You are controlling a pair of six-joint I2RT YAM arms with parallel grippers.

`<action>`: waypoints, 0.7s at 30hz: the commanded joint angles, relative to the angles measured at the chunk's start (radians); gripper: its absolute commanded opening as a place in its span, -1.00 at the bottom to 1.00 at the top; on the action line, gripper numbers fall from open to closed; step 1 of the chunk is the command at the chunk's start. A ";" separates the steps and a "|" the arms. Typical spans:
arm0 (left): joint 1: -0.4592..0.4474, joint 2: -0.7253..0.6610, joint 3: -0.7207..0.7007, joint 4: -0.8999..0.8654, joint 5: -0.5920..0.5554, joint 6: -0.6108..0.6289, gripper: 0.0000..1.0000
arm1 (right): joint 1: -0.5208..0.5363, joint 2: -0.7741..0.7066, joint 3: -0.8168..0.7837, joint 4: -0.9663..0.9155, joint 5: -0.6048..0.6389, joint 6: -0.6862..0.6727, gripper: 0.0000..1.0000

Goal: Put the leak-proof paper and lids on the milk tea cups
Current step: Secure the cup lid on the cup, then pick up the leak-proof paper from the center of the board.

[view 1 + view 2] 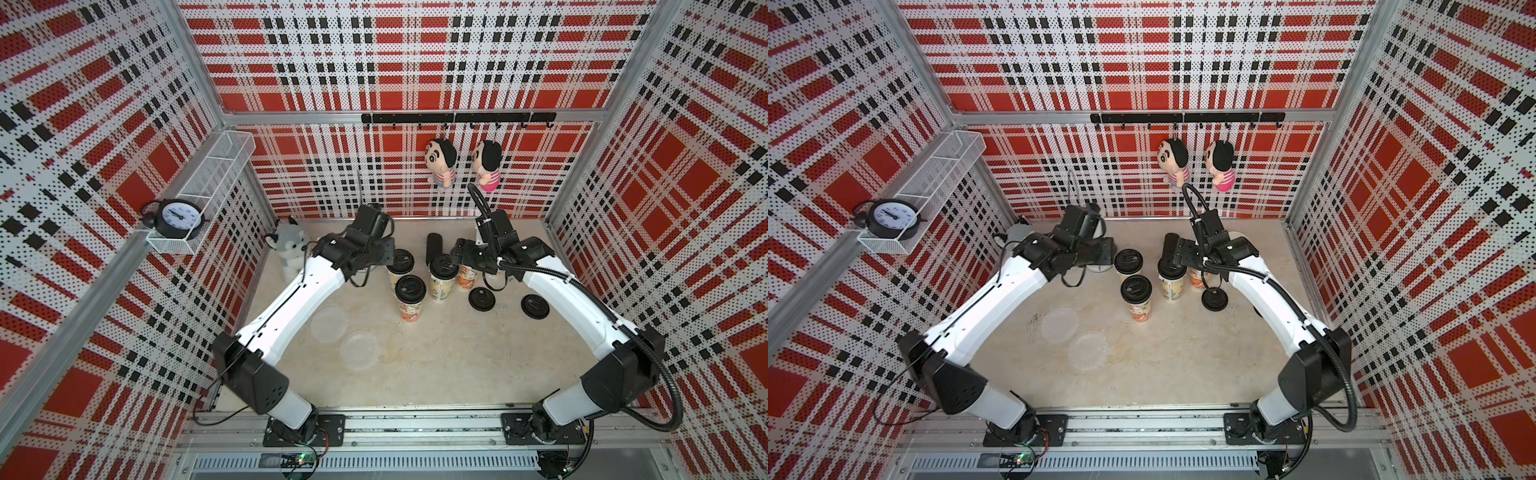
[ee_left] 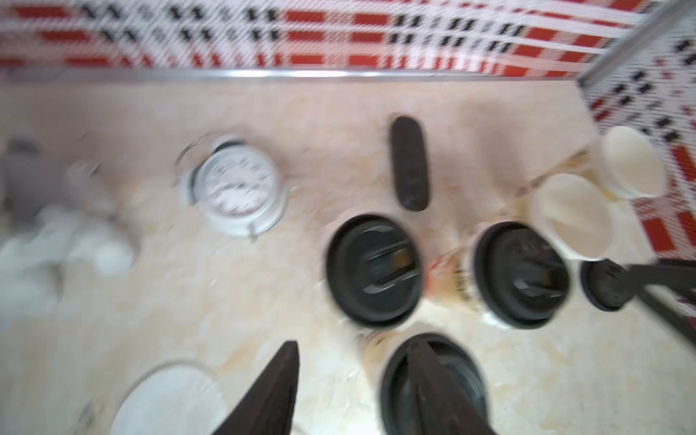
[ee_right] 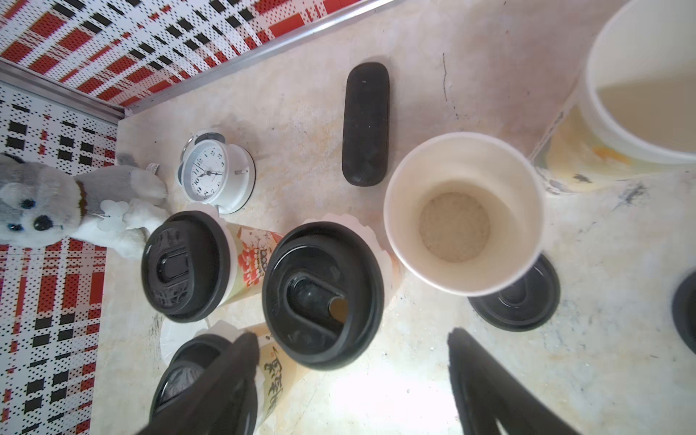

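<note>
Two round translucent sheets of leak-proof paper (image 1: 328,324) (image 1: 359,349) lie flat on the table in front of the cups. Three milk tea cups (image 3: 322,293) (image 3: 184,265) (image 3: 196,369) carry black lids, and a scalloped white paper edge (image 3: 363,228) shows under each lid. Two more cups (image 3: 463,212) (image 3: 640,75) stand uncovered. My left gripper (image 2: 356,352) is open and empty, one finger (image 2: 422,361) above a lidded cup (image 2: 433,376); that view is blurred. My right gripper (image 3: 352,350) is open above bare table beside the lidded cups.
Two loose black lids (image 1: 482,298) (image 1: 535,306) lie right of the cups. A black oblong case (image 3: 365,124), a white alarm clock (image 3: 212,173) and a plush husky (image 3: 41,214) sit toward the back wall. Plaid walls enclose the table.
</note>
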State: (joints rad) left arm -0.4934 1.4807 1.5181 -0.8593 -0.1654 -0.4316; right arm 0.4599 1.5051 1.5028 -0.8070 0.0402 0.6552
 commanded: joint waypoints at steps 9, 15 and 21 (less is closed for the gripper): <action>0.340 -0.198 -0.570 0.098 0.111 -0.177 0.01 | -0.001 -0.169 -0.063 -0.047 0.014 -0.123 0.64; 0.424 -0.217 -0.707 0.192 0.121 -0.257 0.10 | -0.010 -0.184 -0.120 -0.024 -0.015 -0.150 0.65; 0.464 -0.204 -0.783 0.237 0.101 -0.297 0.11 | -0.031 -0.189 -0.150 -0.005 -0.040 -0.165 0.66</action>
State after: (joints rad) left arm -0.0402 1.2804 0.7563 -0.6796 -0.0578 -0.6895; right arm 0.4427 1.3373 1.3586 -0.8261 0.0170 0.5137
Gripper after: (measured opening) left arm 0.554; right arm 0.828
